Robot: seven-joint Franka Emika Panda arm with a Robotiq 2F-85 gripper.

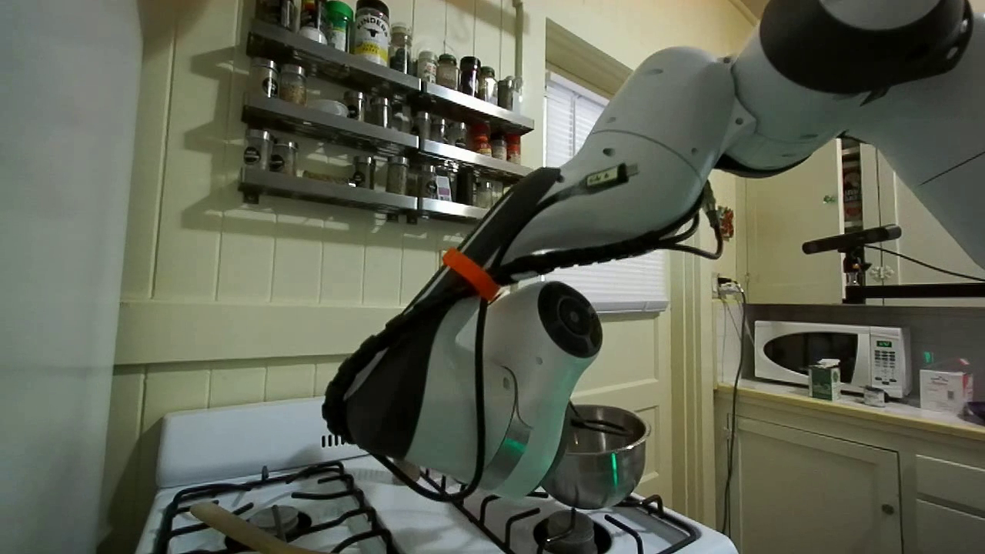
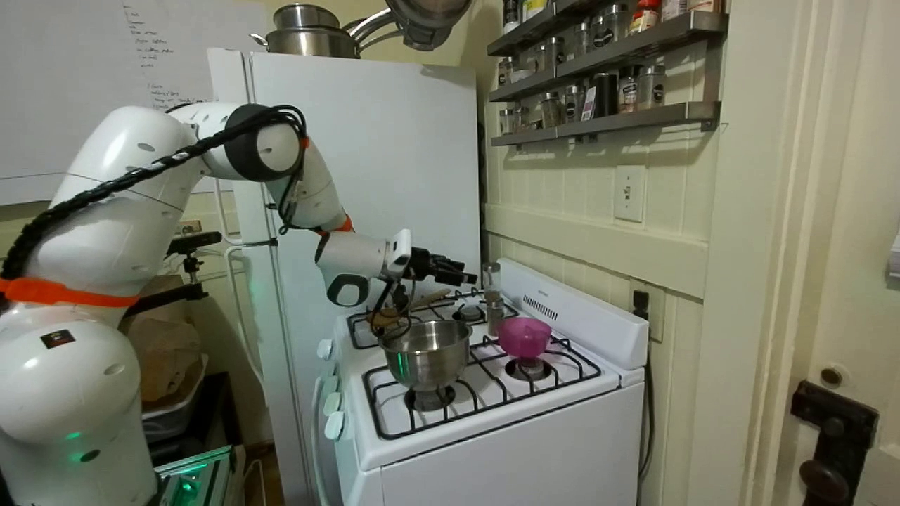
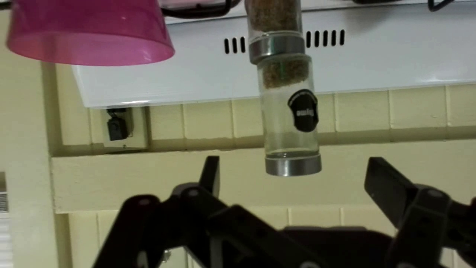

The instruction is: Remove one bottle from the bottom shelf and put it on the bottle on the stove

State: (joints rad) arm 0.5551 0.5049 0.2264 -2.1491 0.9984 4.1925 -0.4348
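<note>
Thyme bottle (image 3: 285, 123): clear, smooth glass; satin metal lid (image 3: 293, 166); matt label (image 3: 305, 110).
Second spice bottle (image 3: 275, 18): clear glass, metal lid (image 3: 277, 46).
Pink bowl (image 3: 91, 33): translucent plastic by its look, smooth, glossy.
Mixing bowl (image 2: 427, 358): shiny metal, reflecting green light.
Utensil handle (image 1: 246, 531): wood, smooth, dull.
Tabletop (image 1: 415, 523): glossy, smooth, enamel-like.
Burner grate (image 3: 195, 14): matt, dark metal.
Wall shelves (image 1: 331, 127): brushed metal.
Tool (image 3: 294, 175): matt, metal or plastic unclear.

"Thyme" (white on black) labels the upper bottle (image 3: 280, 115); "KINDER'S" stands on a shelf jar (image 1: 372, 34).

Hand (image 2: 469, 273) near upper bottle (image 2: 491, 279), lower bottle (image 2: 495, 316) under it, steel bowl (image 2: 429, 364) and pink bowl (image 2: 524, 339) on stove (image 2: 517, 444)
</note>
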